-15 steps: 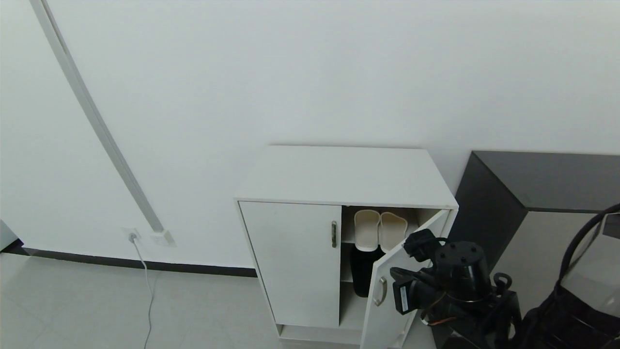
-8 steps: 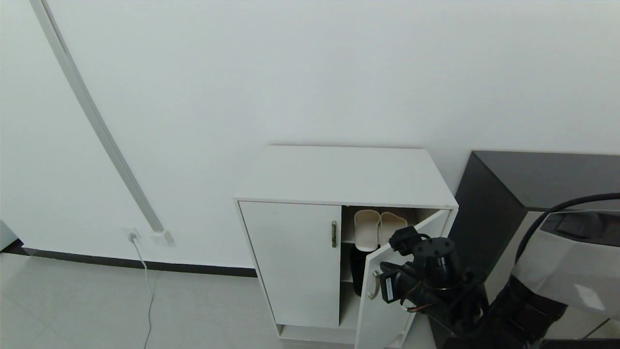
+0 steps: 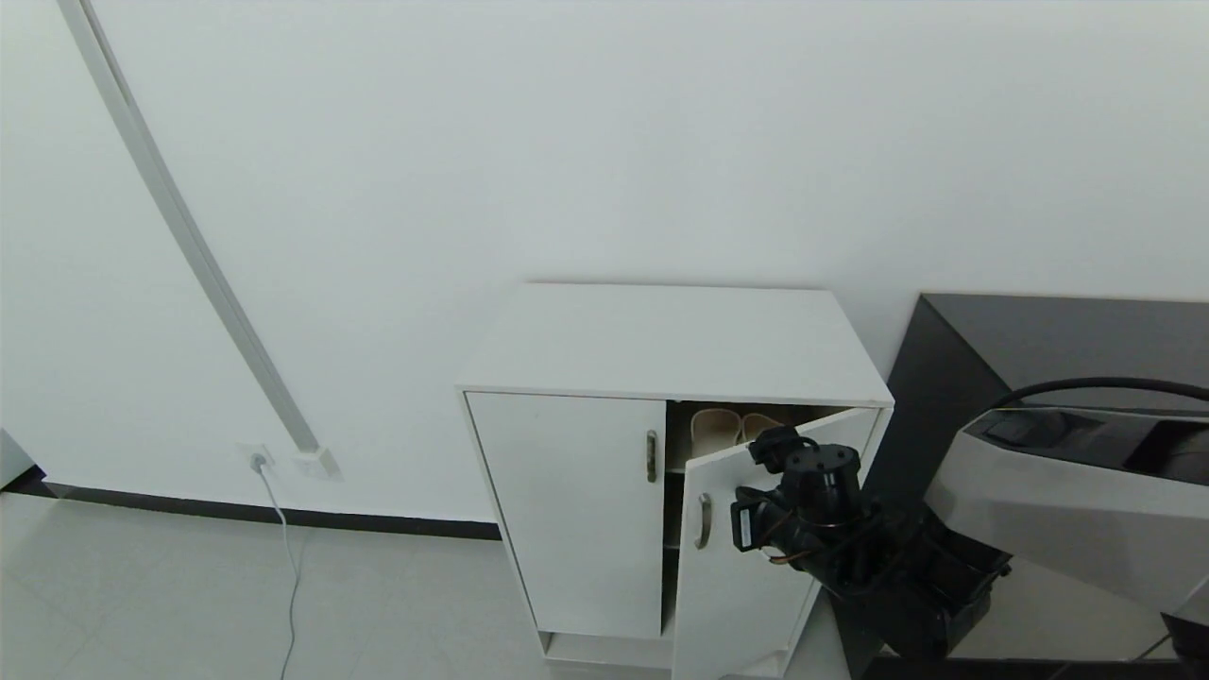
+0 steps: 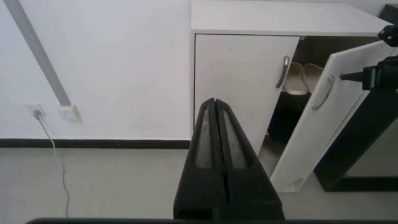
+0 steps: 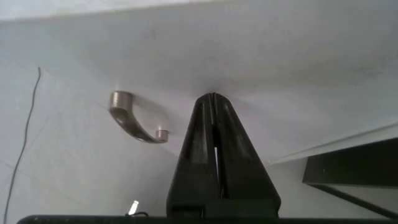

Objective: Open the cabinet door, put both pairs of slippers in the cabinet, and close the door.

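The white cabinet [image 3: 661, 340] stands against the wall, its left door [image 3: 567, 510] closed. Its right door [image 3: 737, 586] is partly open, by a wide gap. My right gripper [image 3: 740, 522] is shut, and its fingertips [image 5: 213, 98] press on the outer face of that door, beside the metal handle [image 5: 138, 121]. A beige pair of slippers [image 3: 727, 425] peeks over the door's top edge on the upper shelf. The same slippers [image 4: 301, 76] show through the gap in the left wrist view. My left gripper [image 4: 215, 102] is shut on nothing, held in the air away from the cabinet front.
A black sideboard [image 3: 1039, 349] stands right of the cabinet, close to the open door. A wall socket with a hanging cable [image 3: 260, 463] and a grey conduit [image 3: 179, 217] are on the wall to the left. Grey floor [image 3: 283, 604] lies open before the cabinet.
The right arm has moved left, pushing the right door further towards closed, though it is still partly open. The door now hides most of the slippers.
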